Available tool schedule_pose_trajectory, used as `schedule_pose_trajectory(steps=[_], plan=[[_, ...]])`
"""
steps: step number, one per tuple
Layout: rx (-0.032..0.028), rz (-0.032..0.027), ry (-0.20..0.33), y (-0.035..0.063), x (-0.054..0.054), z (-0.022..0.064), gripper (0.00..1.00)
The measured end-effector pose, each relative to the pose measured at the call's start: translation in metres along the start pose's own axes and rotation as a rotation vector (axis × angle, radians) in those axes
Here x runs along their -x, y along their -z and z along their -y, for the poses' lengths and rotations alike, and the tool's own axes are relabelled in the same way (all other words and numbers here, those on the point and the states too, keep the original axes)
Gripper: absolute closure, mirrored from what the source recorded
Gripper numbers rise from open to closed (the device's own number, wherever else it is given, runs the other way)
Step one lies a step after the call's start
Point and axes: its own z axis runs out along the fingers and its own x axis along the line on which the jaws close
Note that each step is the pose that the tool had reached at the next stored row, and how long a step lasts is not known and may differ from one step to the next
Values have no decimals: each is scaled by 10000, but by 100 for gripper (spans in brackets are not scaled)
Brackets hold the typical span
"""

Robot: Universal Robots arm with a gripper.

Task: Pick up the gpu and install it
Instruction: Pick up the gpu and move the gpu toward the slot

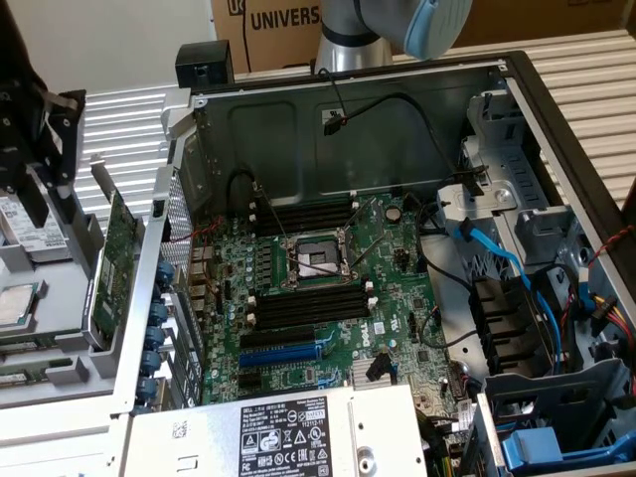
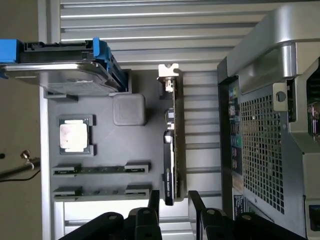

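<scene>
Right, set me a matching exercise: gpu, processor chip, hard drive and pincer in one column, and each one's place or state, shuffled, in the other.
Things:
1. gpu
2. processor chip
3. hard drive
4. pincer

Place or state:
A. lies flat in a square recess of the gray tray
B. open, over the gray tray, holding nothing
C. stands on edge in a slot of the gray tray
D. framed by blue rails

Pairs: 1-C, 2-A, 3-D, 4-B.

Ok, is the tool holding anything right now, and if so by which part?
Nothing is held. The tool is open, its fingers lined up either side of the gpu, which stands on edge in the grey tray.
</scene>
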Motion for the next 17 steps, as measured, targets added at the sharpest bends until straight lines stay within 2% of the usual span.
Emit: schedule_pose_trajectory(steps=[6, 9, 11, 14, 17], plan=[[-1, 15, 1, -127, -20, 15, 64], [4, 88, 2, -177, -65, 18, 64], [10, 163, 6, -220, -66, 21, 64], [15, 219, 7, -269, -67, 23, 64], [21, 333, 10, -341, -68, 28, 64]])
